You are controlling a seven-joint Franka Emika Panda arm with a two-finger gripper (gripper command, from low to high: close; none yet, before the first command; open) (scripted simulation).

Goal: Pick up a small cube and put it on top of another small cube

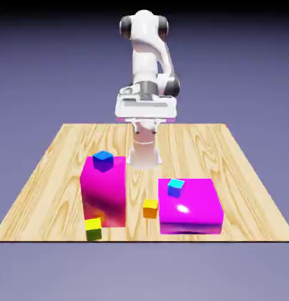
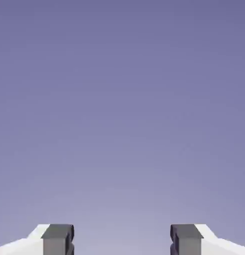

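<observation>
The small orange cube point(image 1: 150, 208) with a yellowish top sits on the wooden table point(image 1: 52, 176), between two magenta blocks. The small cyan cube point(image 1: 176, 187) rests on the far-left corner of the low, wide magenta block point(image 1: 193, 214). My gripper point(image 1: 145, 117) hangs high over the table's far side, well behind and above both cubes. In the hand view its grey fingertips point(image 2: 58, 239) stand wide apart, so the gripper point(image 2: 122, 239) is open with only the blue-violet backdrop between them. Neither cube shows in the hand view.
A tall magenta block point(image 1: 104, 194) stands at the exterior view's left of the orange cube, with a blue-purple cube point(image 1: 103, 160) on top. A yellow-green cube point(image 1: 93, 228) lies at the table's front edge, before that block.
</observation>
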